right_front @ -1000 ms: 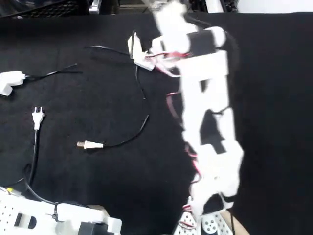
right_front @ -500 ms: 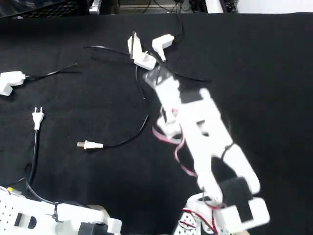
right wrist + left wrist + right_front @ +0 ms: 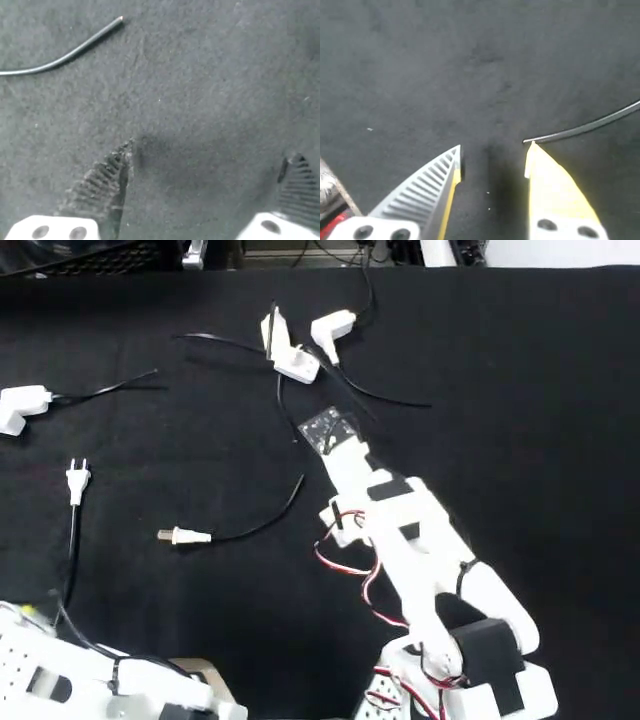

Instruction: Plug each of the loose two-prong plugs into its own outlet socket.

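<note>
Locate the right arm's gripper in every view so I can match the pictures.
High view: the right gripper sits near the picture's middle, over the black cloth.
Right wrist view: the right gripper is this camera's own, dark ribbed fingers spread wide.
Left wrist view: the yellow-edged fingers belong to the left gripper, not this one.
Shared landmark: the black cloth.

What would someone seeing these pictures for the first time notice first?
A white arm extends from the near edge to the middle of the black table, its gripper just short of a white outlet socket and a second socket at the far side. To the left, a loose two-prong plug lies unplugged near the centre, and another plug lies toward the left edge, with a third socket beyond it.
</note>
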Motion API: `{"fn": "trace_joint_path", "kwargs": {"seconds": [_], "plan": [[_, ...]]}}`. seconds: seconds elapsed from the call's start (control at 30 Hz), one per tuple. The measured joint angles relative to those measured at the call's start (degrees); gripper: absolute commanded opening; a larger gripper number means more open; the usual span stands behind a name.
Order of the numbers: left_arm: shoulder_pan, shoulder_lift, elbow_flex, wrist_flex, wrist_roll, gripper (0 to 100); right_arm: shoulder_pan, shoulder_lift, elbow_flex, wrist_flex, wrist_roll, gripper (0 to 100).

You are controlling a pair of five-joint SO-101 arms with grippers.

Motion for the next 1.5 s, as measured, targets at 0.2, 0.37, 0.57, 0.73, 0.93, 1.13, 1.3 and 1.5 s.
{"fn": "trace_joint_path", "kwargs": {"seconds": [0.2, 0.37, 0.57, 0.73, 0.93, 1.13, 1.3, 1.5], "plan": [[4.92, 2.64, -29.71, 15.91, -0.26, 21, 0.00, 0.00, 0.00, 0.00, -0.18, 22.4], [10.02, 17.14, -62.33, 30.24, -0.26, 21, 0.00, 0.00, 0.00, -0.18, -0.18, 22.8], [11.43, 43.34, -96.00, 34.99, -0.26, 21, 0.00, 0.00, 0.00, -0.18, -0.18, 26.1], [13.63, 57.85, -113.58, 35.25, 3.08, 21, 0.00, 0.00, 0.00, -0.18, -0.18, 26.1], [21.98, 73.05, -129.14, 34.73, 4.66, 21, 0.00, 0.00, 0.00, -0.18, -0.18, 26.1], [27.34, 87.12, -139.16, 27.25, 4.84, 21, 0.00, 0.00, 0.00, -0.18, 0.44, 26.0], [29.89, 98.37, -140.66, 18.29, 4.84, 21, 0.00, 0.00, 0.00, -0.18, 1.32, 26.0], [33.76, 108.48, -140.66, 11.25, 4.84, 21, 0.00, 0.00, 0.00, -0.18, 1.32, 26.1]]}}
